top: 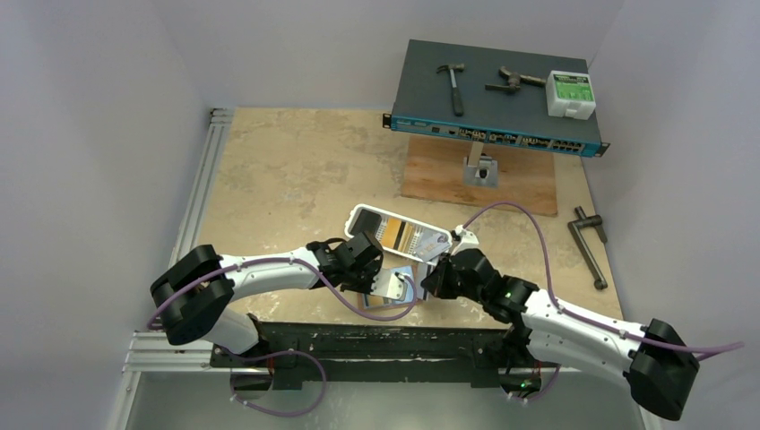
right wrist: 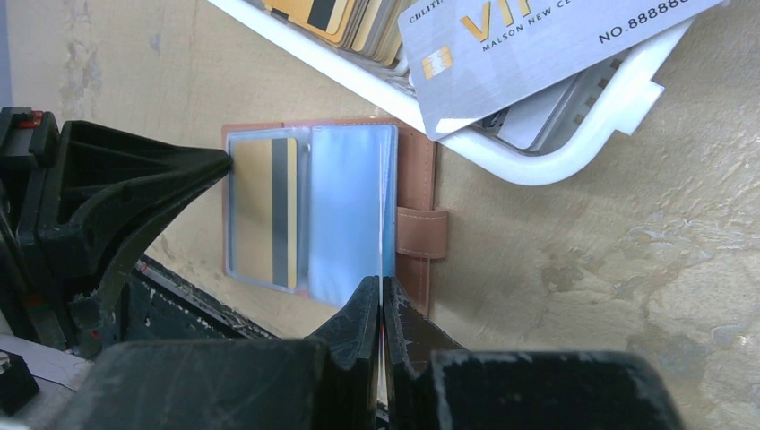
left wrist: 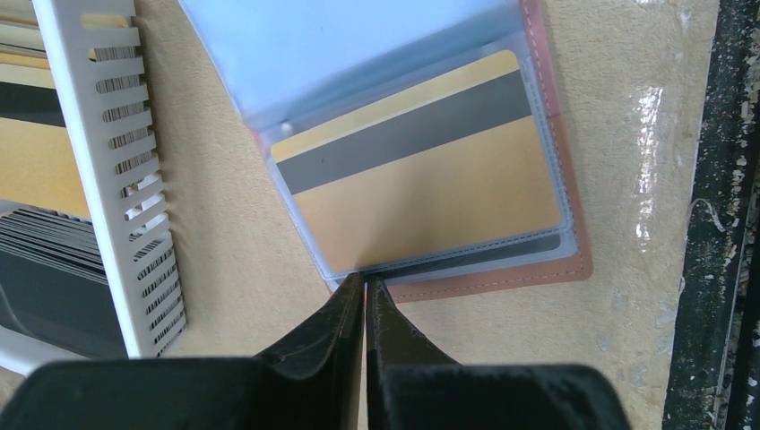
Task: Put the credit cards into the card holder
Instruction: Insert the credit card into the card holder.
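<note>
Tan table (right wrist: 582,269), grey card (right wrist: 538,54) reading "NO.88888"

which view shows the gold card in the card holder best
The left wrist view: the gold card is large and close, its dark stripe plain. The right wrist view shows it smaller and turned on end. In the top view the card holder and part of the gold card show, small and glinting.
</note>
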### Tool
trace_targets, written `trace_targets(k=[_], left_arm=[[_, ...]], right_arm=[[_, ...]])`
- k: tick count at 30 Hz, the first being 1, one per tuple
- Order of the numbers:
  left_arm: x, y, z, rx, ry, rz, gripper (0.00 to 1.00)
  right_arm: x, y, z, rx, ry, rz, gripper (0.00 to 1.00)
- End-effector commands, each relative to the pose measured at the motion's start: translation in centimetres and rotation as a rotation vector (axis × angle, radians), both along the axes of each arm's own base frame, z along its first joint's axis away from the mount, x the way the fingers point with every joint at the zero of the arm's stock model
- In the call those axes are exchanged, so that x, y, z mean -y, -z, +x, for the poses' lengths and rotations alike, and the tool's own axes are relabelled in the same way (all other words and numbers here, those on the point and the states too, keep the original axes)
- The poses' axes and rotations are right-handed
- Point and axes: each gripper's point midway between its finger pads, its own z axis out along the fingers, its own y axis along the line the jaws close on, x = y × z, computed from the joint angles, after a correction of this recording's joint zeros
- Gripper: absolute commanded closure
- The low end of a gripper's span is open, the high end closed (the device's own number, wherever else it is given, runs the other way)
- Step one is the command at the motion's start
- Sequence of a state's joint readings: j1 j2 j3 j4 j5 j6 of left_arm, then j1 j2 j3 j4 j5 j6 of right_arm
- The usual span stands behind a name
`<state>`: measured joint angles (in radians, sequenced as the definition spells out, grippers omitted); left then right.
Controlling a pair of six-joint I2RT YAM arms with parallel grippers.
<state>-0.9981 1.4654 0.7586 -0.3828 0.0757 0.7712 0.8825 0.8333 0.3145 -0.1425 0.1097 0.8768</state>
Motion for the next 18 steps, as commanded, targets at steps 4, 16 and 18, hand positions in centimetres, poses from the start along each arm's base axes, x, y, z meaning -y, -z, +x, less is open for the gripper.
trace_targets(k=[4, 16, 18], left_arm=[[0.1, -0.6, 0.0, 0.017, 0.014, -0.008, 0.97], [0.1, -0.7, 0.1, 0.026, 0.011, -0.008, 0.97], [0.1, -0.7, 0.1, 0.028, 0.010, -0.006, 0.97]], right_arm=[[-1.0, -0.8, 0.7, 0.031, -0.004, 0.044, 1.00], [-3.8, -3.3, 0.7, 0.078, -0.083, 0.198, 1.00], [-4.5, -3.4, 0.5, 0.078, -0.118, 0.215, 1.00]])
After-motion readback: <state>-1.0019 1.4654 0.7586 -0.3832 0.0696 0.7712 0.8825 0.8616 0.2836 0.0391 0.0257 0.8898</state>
